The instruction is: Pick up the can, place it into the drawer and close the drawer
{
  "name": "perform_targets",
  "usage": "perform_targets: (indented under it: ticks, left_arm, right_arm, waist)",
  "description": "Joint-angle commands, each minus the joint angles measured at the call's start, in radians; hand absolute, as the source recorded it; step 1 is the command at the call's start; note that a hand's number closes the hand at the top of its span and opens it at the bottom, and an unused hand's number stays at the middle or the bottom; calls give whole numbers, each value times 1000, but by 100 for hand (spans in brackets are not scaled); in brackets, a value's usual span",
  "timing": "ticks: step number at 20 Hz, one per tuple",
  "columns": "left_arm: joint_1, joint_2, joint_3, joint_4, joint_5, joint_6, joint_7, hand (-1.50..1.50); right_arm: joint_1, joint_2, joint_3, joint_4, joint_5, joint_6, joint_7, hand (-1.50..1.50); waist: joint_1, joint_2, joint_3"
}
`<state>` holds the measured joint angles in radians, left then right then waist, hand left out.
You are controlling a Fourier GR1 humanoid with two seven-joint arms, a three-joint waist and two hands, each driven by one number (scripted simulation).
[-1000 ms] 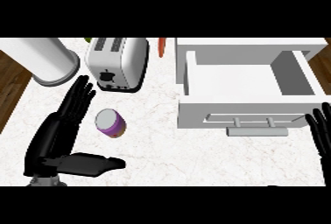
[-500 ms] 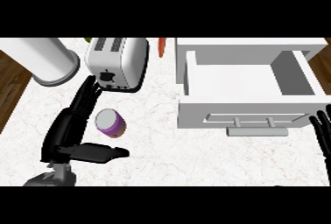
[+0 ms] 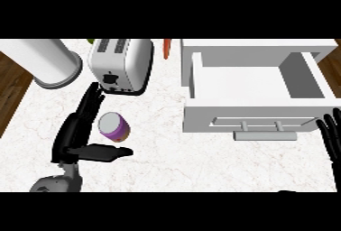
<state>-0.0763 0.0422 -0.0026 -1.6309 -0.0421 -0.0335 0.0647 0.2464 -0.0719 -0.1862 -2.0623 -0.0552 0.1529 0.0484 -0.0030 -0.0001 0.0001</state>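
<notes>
The white drawer (image 3: 256, 92) stands pulled open at the right, its box-shaped inside bare, a bar handle (image 3: 264, 135) on its front. The purple can (image 3: 114, 127), a short cylinder with a pale lid, stands upright on the marbled white bench (image 3: 200, 167), left of the drawer. The left robot hand (image 3: 76, 135) sits just beside it, fingers straight, thumb spread, holding nothing. The right robot hand (image 3: 331, 137) rests open at the right edge.

Can (image 3: 114, 127): on counter (image 3: 173, 158), centre-left, between left hand's (image 3: 75, 135) fingers and thumb. Toaster (image 3: 121, 65): behind can. Cylinder (image 3: 53, 61): left of toaster. Open drawer (image 3: 256, 90): right of can. Right hand (image 3: 331, 135): right edge, before drawer.
</notes>
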Motion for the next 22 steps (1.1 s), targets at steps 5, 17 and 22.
perform_targets:
  ticks: [5, 17, 22]
  left_arm:
    - [-24, 59, 102, 183, 49, -54, -139, -150]
    - [-47, 90, 121, 434, -3, -76, -329, -150]
    - [-74, 82, 137, 590, -10, -72, -453, -150]
  right_arm:
    - [18, -2, -53, 21, -41, 38, -15, -150]
    - [-21, 34, -16, 16, 41, 26, -24, -150]
    - [29, 70, 41, 9, 81, 13, -44, -150]
  waist:
    - [-1, 0, 0]
    - [-1, 0, 0]
    - [-3, 1, 0]
